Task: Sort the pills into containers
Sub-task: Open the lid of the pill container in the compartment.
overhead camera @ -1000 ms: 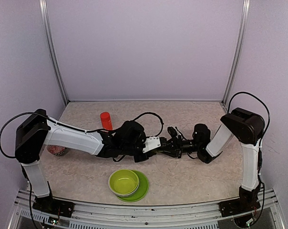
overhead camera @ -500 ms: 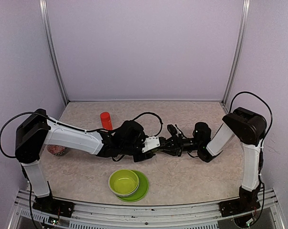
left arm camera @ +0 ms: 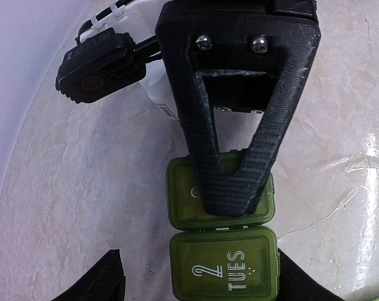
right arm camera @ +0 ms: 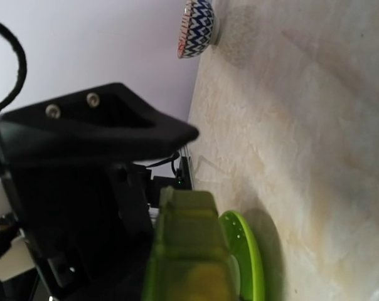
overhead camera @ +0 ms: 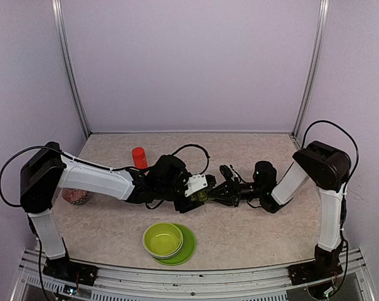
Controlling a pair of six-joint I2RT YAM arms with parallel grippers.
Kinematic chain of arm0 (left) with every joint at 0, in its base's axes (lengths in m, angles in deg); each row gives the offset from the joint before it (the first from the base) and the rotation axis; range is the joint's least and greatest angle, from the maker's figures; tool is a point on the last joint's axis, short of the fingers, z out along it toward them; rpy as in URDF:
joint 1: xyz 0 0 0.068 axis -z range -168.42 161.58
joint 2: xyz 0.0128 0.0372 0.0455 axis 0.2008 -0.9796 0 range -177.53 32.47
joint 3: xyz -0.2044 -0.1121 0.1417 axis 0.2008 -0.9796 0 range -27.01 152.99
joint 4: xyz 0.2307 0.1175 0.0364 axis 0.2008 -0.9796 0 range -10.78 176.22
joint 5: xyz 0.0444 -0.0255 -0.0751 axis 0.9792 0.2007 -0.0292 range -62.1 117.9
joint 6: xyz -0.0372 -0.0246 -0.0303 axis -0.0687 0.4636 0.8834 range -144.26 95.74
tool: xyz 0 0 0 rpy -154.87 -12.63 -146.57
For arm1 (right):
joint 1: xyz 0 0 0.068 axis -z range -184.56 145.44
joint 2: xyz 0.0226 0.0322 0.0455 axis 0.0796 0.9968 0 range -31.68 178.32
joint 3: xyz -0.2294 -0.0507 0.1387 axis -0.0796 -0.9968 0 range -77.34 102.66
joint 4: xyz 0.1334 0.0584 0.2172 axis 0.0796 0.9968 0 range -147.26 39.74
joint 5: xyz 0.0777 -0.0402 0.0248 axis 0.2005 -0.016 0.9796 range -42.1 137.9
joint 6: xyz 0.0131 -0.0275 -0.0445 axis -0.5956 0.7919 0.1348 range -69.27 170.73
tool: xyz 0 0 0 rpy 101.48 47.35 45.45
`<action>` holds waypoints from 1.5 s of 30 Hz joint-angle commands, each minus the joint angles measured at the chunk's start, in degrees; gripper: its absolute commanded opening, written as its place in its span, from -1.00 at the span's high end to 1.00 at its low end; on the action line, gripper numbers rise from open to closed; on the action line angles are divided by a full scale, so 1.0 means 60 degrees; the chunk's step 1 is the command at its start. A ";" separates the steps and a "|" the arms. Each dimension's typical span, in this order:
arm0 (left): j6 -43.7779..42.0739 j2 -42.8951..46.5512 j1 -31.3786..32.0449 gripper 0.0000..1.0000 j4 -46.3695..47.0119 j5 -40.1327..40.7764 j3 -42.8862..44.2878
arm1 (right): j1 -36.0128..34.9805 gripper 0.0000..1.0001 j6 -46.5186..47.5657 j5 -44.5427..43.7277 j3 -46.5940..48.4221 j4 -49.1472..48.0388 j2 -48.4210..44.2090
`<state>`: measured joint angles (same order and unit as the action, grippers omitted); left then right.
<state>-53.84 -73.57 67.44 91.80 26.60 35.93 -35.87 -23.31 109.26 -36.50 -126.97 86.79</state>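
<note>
The containers (overhead camera: pixel 204 195), a dark green strip of joined lidded compartments, are found about the middle of the worktop (overhead camera: pixel 252 157), where the two arms meet from the left and right edges. The right hand (overhead camera: pixel 216 193) is clamped tight on the strip. In the left wrist view, one of its black fingers (left arm camera: pixel 233 125) is seen lying across the lid of one compartment. In the right wrist view the strip is seen edge-on between that hand's fingers. The neighbouring compartment, marked "2 TUES", is shown with its lid closed. The left hand (overhead camera: pixel 201 192) is held with its jaws spread wide and nothing gripped. Its fingers (left arm camera: pixel 105 282) are placed on either side of the "2 TUES" compartment, and a gap is visible at least on one side. The strip is raised off the worktop. An orange-red bottle (overhead camera: pixel 138 158) is stood upright towards the far left corner. A lime-green bowl (overhead camera: pixel 163 239) is set on a matching plate (overhead camera: pixel 188 248) close to the near edge, left of centre. A small patterned bowl (overhead camera: pixel 74 197) is seen at the left edge, partly hidden behind the left arm.
</note>
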 commanded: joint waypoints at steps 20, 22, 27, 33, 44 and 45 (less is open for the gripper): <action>0.1051 0.0159 -0.0178 -0.51 0.0256 0.0069 0.0517 | 0.0047 0.84 0.0655 -0.0097 -0.0035 0.0229 0.0140; 0.1059 0.0206 -0.0183 -0.52 0.0269 0.0098 0.0524 | 0.0047 0.84 0.0672 -0.0105 -0.0035 0.0215 0.0174; 0.1140 0.0321 -0.0223 -0.52 0.0241 0.0311 0.0586 | 0.0047 0.84 0.0587 -0.0094 -0.0095 0.0020 0.0319; 0.1225 0.0529 -0.0264 -0.52 0.0311 0.0360 0.0516 | 0.0047 0.84 0.0570 -0.0098 -0.0109 -0.0025 0.0450; 0.1312 0.0870 -0.0257 -0.59 0.0532 0.0264 0.0306 | 0.0047 0.84 0.0559 -0.0135 -0.0069 0.0043 0.0455; 0.1326 0.0860 -0.0257 -0.59 0.0545 0.0330 0.0306 | 0.0047 0.84 0.0570 -0.0142 -0.0068 0.0072 0.0454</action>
<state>-46.54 -70.16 66.28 92.70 27.28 37.11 -35.87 -20.47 107.88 -36.70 -126.91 88.91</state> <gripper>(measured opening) 0.795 0.239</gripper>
